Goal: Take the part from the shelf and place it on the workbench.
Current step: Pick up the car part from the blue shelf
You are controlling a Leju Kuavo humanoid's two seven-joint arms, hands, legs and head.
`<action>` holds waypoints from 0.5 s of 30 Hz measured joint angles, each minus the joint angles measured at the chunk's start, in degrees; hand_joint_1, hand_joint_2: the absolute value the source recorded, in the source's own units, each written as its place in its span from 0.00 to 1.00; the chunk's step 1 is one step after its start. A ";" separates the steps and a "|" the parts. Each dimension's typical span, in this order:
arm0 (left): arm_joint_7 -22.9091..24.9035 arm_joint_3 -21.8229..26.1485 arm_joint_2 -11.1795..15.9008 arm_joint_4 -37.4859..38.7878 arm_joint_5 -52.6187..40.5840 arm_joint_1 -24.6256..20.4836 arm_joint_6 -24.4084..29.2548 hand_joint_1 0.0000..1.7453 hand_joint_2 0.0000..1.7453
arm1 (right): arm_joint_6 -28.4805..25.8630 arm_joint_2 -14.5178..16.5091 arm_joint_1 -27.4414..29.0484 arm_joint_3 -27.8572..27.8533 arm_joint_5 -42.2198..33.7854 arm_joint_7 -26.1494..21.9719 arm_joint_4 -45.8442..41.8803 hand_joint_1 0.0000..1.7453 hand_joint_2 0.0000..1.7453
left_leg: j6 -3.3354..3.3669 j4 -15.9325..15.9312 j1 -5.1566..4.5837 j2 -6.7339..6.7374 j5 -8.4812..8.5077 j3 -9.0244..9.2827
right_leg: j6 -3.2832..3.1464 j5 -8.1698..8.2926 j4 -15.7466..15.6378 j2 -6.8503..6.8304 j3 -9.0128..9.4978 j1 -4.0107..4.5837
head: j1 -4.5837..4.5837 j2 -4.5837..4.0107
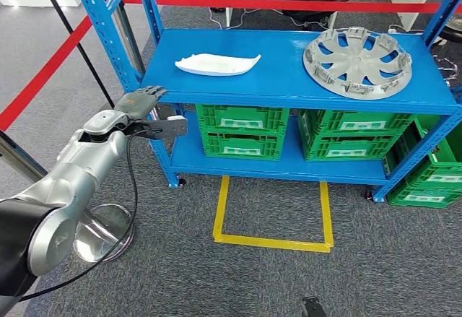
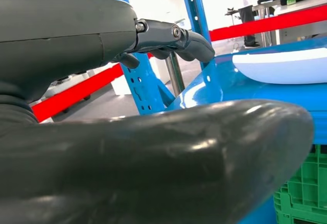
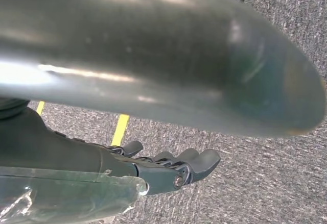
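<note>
Blue steel shelf (image 1: 283, 93), two tiers. On the top tier: a white, flat, elongated part (image 1: 216, 63) toward the left end, and a grey wheel cover (image 1: 356, 62) toward the right end, the two well apart. Lower tier carries two stacks of green crates (image 1: 242, 130) side by side; more green crates (image 1: 436, 165) sit on the floor past the right upright. Red barrier tape (image 1: 283, 3) runs behind the shelf and down the left side. Yellow floor marking (image 1: 272, 216) on grey carpet in front of the shelf. A round metal stand base (image 1: 103, 232) sits on the floor at left.

Left robot hand (image 1: 143, 109) is raised beside the shelf's front-left upright, just short of the top tier's corner, fingers (image 2: 173, 38) extended and spread, holding nothing. The white part lies near it, not touched.

Right robot hand (image 3: 169, 168) hangs over the carpet, fingers loosely extended, holding nothing.
</note>
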 joint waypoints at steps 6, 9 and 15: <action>0.00 0.00 -0.01 0.00 0.00 -0.01 0.00 0.00 0.00 | 0.00 0.00 0.00 0.00 0.00 0.00 0.00 0.00 0.00 | 0.00 0.00 0.00 0.00 0.00 0.00 | 0.00 0.00 0.00 0.00 0.00 0.00 | 0.01 0.00; 0.00 0.00 -0.01 0.00 0.00 -0.01 0.00 0.00 0.00 | 0.00 0.00 0.00 0.00 -0.01 0.00 0.00 0.00 0.00 | 0.00 0.00 0.00 0.00 0.00 0.00 | 0.00 0.00 0.00 0.00 0.00 0.00 | 0.00 0.00; 0.27 0.00 -0.01 0.00 -0.11 -0.01 -0.05 0.00 0.00 | 0.00 0.00 0.01 0.02 -0.01 0.00 0.00 0.00 0.00 | 0.00 0.00 0.00 0.00 0.00 0.00 | 0.00 0.00 0.00 0.00 0.00 0.00 | 0.00 0.00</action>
